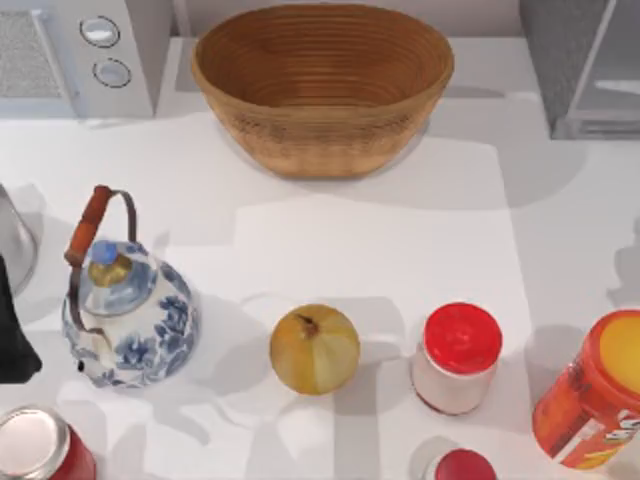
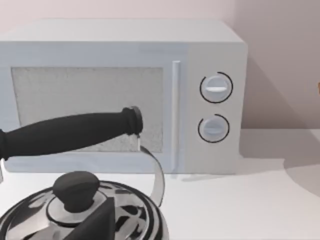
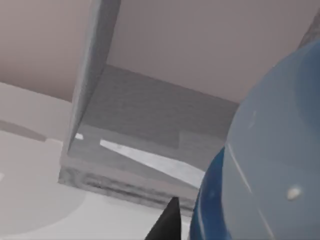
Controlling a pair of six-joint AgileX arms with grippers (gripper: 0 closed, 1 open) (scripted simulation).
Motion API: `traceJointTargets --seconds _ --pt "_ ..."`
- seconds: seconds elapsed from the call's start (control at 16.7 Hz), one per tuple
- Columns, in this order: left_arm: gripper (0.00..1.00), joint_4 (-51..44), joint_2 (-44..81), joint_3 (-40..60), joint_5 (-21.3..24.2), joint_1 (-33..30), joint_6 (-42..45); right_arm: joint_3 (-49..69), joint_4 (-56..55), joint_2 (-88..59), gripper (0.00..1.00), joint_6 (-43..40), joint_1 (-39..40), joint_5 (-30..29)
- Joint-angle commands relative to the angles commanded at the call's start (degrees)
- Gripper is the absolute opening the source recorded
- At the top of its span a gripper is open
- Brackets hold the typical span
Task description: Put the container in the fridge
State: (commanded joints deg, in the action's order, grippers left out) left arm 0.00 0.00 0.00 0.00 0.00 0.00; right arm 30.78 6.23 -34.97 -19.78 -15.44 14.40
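The container [image 3: 270, 150], blue with a pale rounded lid, looms very close in the right wrist view. My right gripper [image 3: 212, 227] is shut on it, and one dark fingertip [image 3: 169, 222] shows beside its blue wall. Beyond it stands the fridge [image 3: 145, 130] with speckled grey walls, its door [image 3: 95, 60] swung open. From above, the fridge [image 1: 560, 60] sits at the table's far right corner with its light-framed door [image 1: 605, 70]. My left arm [image 1: 10, 340] rests at the left edge.
A wicker basket [image 1: 320, 85] stands at the back centre and a white microwave [image 1: 80, 50] at back left. A blue-and-white teapot [image 1: 130, 310], onion [image 1: 314, 348], red-lidded jar [image 1: 457, 358], orange canister [image 1: 595, 395] and can [image 1: 40, 445] crowd the front. A steel kettle [image 2: 85, 210] is by the left arm.
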Motion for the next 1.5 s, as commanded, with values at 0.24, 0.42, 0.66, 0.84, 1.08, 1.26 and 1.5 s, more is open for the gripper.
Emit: traceJointTargets --seconds 0.24,0.42,0.66,0.84,1.08,1.26,1.5 --pt "1.00 0.0 0.0 0.0 0.0 0.0 0.0 -13.1 -2.9 15.2 0.01 10.2 7.5 -6.4" --pt "1.00 0.0 0.0 0.0 0.0 0.0 0.0 -22.0 -4.4 24.6 0.01 15.1 11.9 -10.2" --pt "1.00 0.0 0.0 0.0 0.0 0.0 0.0 -29.3 -5.9 33.2 0.01 18.9 15.0 -13.6" --pt "1.00 0.0 0.0 0.0 0.0 0.0 0.0 -30.8 -6.2 35.0 0.01 19.8 15.4 -14.4" --pt "1.00 0.0 0.0 0.0 0.0 0.0 0.0 -30.8 -6.2 34.7 0.01 19.8 15.3 -14.3" --pt "1.00 0.0 0.0 0.0 0.0 0.0 0.0 -29.5 -7.6 33.2 0.01 19.8 14.9 -14.0" --pt "1.00 0.0 0.0 0.0 0.0 0.0 0.0 -22.5 -15.4 22.9 0.01 20.0 12.8 -12.3"
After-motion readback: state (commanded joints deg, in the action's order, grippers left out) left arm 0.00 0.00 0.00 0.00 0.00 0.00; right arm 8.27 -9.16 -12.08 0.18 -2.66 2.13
